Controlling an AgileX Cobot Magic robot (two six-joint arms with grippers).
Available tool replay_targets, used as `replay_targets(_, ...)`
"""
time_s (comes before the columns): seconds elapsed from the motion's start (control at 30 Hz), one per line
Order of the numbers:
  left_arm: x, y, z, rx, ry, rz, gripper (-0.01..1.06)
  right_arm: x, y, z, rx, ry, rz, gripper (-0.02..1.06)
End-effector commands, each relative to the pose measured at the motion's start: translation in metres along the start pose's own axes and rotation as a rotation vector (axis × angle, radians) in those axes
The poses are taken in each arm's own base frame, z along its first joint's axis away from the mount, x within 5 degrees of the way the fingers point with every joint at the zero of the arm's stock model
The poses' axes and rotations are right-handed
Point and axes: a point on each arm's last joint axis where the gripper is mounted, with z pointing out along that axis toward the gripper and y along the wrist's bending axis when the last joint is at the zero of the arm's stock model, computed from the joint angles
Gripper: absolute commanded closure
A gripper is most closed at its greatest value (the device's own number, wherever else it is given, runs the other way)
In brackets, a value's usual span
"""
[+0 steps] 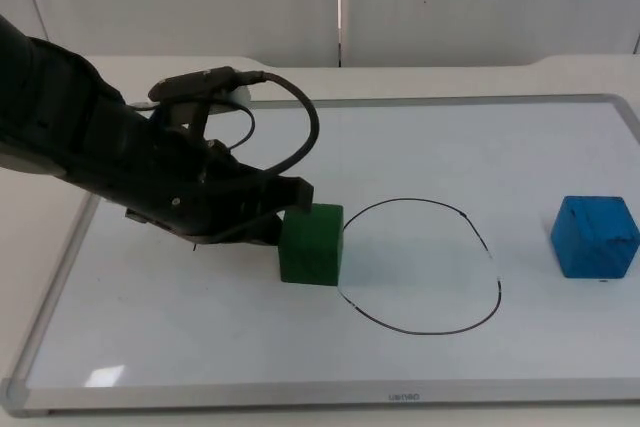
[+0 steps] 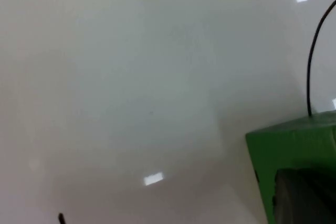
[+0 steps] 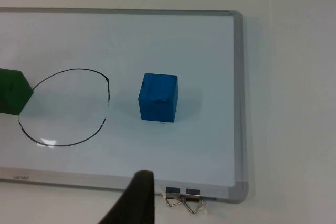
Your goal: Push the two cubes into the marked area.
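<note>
Green wooden cube (image 1: 312, 244) sits just outside the black hand-drawn oval (image 1: 425, 265) on the whiteboard (image 1: 180, 347), my left claw (image 1: 283, 209) against its far side — spread or pinched, I cannot tell. I should push straight and low toward the oval's middle. Blue wooden cube (image 1: 595, 236) waits well apart; my right claw (image 3: 137, 200) idles.

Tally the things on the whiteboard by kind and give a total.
Cubes: 2, the green cube and the blue cube
Drawn circles: 1, the black outline
Total: 3
</note>
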Motion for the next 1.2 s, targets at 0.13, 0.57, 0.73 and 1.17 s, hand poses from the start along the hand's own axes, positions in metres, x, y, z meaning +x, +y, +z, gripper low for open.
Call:
replay_targets(0.13,0.001,-0.006,0.001,0.048,0.011,0.014,1.05,0.000,0.000,0.000,0.007,-0.010,0.004,-0.01)
replay_targets(0.57,0.004,-0.005,0.001,0.044,0.043,0.087,1.05,0.000,0.000,0.000,0.007,-0.010,0.004,-0.01)
replay_targets(0.73,0.004,-0.006,0.001,0.048,0.044,0.086,1.05,0.000,0.000,0.000,0.007,-0.010,0.004,-0.01)
replay_targets(1.17,0.010,-0.025,0.007,0.035,0.052,0.085,1.05,0.000,0.000,0.000,0.007,-0.010,0.004,-0.01)
